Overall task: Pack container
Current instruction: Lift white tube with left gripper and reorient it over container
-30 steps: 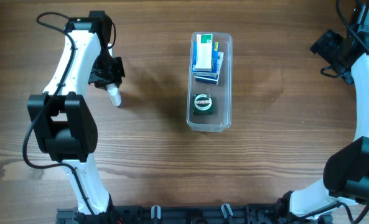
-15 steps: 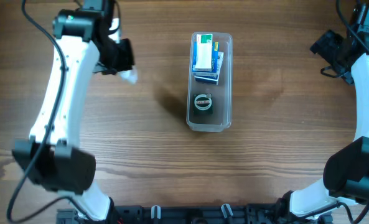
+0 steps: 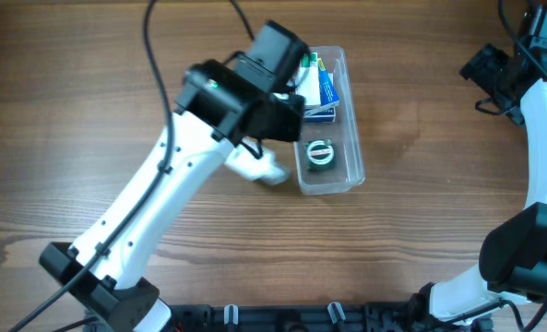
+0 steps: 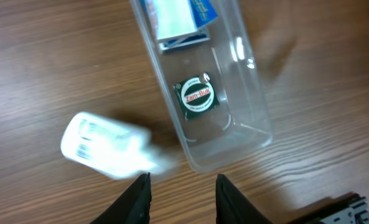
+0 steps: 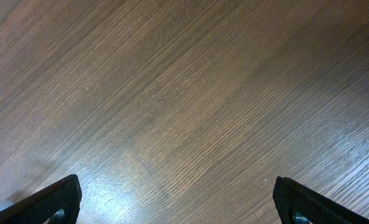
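The container (image 3: 353,111), a long clear tub, lies askew at mid-table. It holds blue-and-white boxes (image 3: 315,83) and a round green tin (image 3: 320,152). A small white bottle (image 3: 259,168) is moving beside the tub's near left corner. My left arm reaches over the tub's left side, and its fingers are hidden in the overhead view. In the left wrist view my left gripper (image 4: 181,183) is open and empty. It is high above the tub (image 4: 259,106) and the tin (image 4: 197,96). My right gripper (image 5: 178,199) is open over bare wood.
My right arm (image 3: 494,74) stays at the far right edge, well away from the tub. The left arm's white links cross the table from the near left towards the tub. A black rail runs along the near edge.
My left arm swung from the far left across to the tub. The bottle left its jaws and is now moving beside the tub. The tub shifted right and turned. The right arm has not moved.
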Robot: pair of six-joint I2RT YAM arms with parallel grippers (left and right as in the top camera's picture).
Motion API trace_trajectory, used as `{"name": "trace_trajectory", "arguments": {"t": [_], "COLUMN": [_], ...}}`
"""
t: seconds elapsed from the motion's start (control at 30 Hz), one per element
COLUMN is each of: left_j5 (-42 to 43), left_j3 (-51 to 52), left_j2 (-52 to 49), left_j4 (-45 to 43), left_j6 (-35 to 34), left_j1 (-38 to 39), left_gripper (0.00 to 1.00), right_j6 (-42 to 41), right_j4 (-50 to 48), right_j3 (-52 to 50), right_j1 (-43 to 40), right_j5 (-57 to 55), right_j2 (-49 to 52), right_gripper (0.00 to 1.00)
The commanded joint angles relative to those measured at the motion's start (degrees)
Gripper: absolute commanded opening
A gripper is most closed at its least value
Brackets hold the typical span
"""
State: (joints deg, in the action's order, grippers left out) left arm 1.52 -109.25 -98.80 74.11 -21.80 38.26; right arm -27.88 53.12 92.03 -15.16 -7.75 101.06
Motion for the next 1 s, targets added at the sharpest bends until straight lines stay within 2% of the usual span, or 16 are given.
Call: {"name": "trace_trajectory", "arguments": {"t": [0.0, 0.1, 0.23, 0.37, 0.43, 0.5, 0.6, 0.63, 0.67, 0.77, 0.87, 0.97], "left_j5": [-1.40, -1.57, -4.59, -7.65, -7.63, -7.65, -7.61, -7.54, -7.34, -7.17, -7.17, -5.09], "left_j3": [-1.44, -1.44, -1.44, -1.44, -1.44, -1.42, -0.44, 0.26, 1.29, 5.95, 12.28, 19.12], "left_j2": [-2.51, -4.22, -4.92, -4.94, -4.98, -4.98, -5.03, -5.03, -5.03, -5.03, -5.03, -5.01], "left_j4": [-1.64, -2.56, -1.44, 4.11, 8.07, 13.60, 19.37, 19.85, 19.80, 19.28, 15.82, 8.70], "left_j6": [-3.15, -3.13, -3.76, -10.40, -14.95, -18.93, -25.09, -26.03, -27.15, -32.00, -37.29, -39.12], "left_j1": [2.71, 3.10, 2.23, -0.28, -1.86, -3.69, -5.86, -5.99, -5.97, -5.16, -4.02, -4.09], "left_gripper": [0.33, 0.32, 0.41, 0.67, 0.73, 0.89, 0.92, 0.92, 0.97, 0.98, 1.00, 1.00], "right_j6": [-0.66, -0.66, -0.66, -0.63, -0.66, -0.63, -0.63, -0.66, -0.63, -0.63, -0.66, -0.63], "right_j4": [0.00, 0.00, 0.00, 0.00, 0.02, 0.02, 0.00, 0.00, 0.00, 0.00, 0.00, 0.00], "right_j3": [-0.35, -0.35, -0.35, -0.35, -0.35, -0.35, -0.35, -0.35, -0.35, -0.35, -0.35, -0.35], "right_j1": [0.31, 0.31, 0.31, 0.31, 0.31, 0.31, 0.31, 0.31, 0.31, 0.31, 0.31, 0.31], "right_j5": [0.11, 0.09, 0.09, 0.09, 0.11, 0.09, 0.11, 0.09, 0.09, 0.11, 0.09, 0.09], "right_j2": [0.79, 0.79, 0.79, 0.79, 0.79, 0.79, 0.79, 0.79, 0.79, 0.79, 0.79, 0.79], "right_gripper": [1.00, 1.00, 1.00, 1.00, 1.00, 1.00, 1.00, 1.00, 1.00, 1.00, 1.00, 1.00]}}
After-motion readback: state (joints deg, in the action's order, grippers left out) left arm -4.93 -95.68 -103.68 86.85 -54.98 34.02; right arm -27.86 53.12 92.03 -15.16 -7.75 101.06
